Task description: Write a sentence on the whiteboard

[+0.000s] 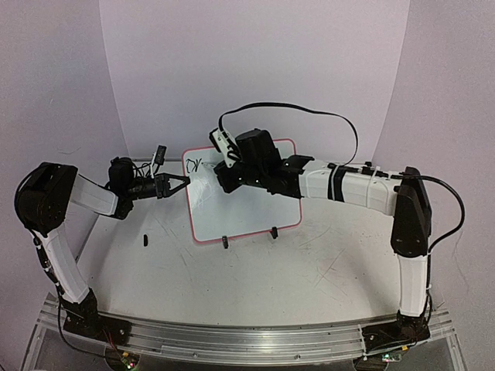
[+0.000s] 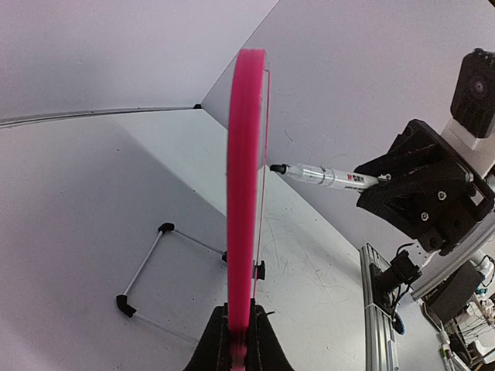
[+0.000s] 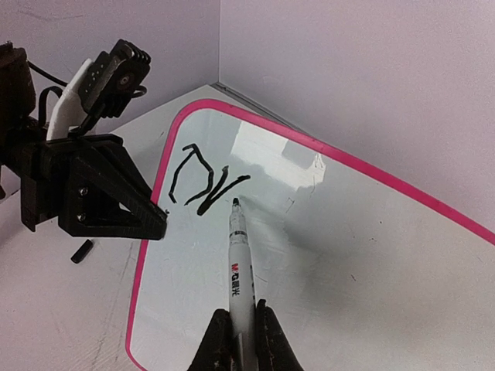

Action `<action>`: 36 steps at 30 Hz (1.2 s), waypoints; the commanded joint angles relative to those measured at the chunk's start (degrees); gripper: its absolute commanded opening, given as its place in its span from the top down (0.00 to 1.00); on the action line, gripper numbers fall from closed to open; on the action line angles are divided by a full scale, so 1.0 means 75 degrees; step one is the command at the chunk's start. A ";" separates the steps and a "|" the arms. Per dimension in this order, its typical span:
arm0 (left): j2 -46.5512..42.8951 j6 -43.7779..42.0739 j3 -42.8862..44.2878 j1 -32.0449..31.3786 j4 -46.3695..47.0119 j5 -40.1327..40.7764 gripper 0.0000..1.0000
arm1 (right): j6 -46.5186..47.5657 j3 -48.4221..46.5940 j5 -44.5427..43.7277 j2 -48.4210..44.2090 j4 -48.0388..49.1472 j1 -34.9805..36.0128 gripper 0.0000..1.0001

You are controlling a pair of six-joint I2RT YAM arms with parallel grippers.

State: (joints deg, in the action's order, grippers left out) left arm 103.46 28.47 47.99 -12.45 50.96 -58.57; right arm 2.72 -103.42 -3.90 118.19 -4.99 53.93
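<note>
Right wrist view: the whiteboard stands propped on the table, and just a few black strokes of the sentence sit in its upper left corner. The marker has its tip just right of them, at the board's face. The right gripper is clamped tight on the marker. The left gripper pinches the board's left edge.
</note>
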 commanded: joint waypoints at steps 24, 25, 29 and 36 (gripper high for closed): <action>-0.0141 -0.0117 0.0289 -0.0038 0.0151 -0.0230 1.00 | -0.0304 -0.0056 -0.0600 -0.0062 -0.0097 -0.0167 1.00; -0.0137 -0.0117 0.0286 -0.0039 0.0153 -0.0230 1.00 | -0.0304 -0.0026 -0.0611 -0.0095 -0.0096 -0.0183 1.00; -0.0151 -0.0126 0.0284 -0.0041 0.0137 -0.0230 1.00 | -0.0304 0.0092 -0.0675 -0.0179 -0.0096 -0.0201 1.00; -0.0142 -0.0112 0.0309 -0.0040 0.0139 -0.0230 1.00 | -0.0502 0.0320 -0.0864 -0.0359 -0.0010 -0.0271 1.00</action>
State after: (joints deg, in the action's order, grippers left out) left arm 103.46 28.49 47.99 -12.43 50.41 -58.22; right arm 1.19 -102.31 -6.34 118.59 -5.22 53.52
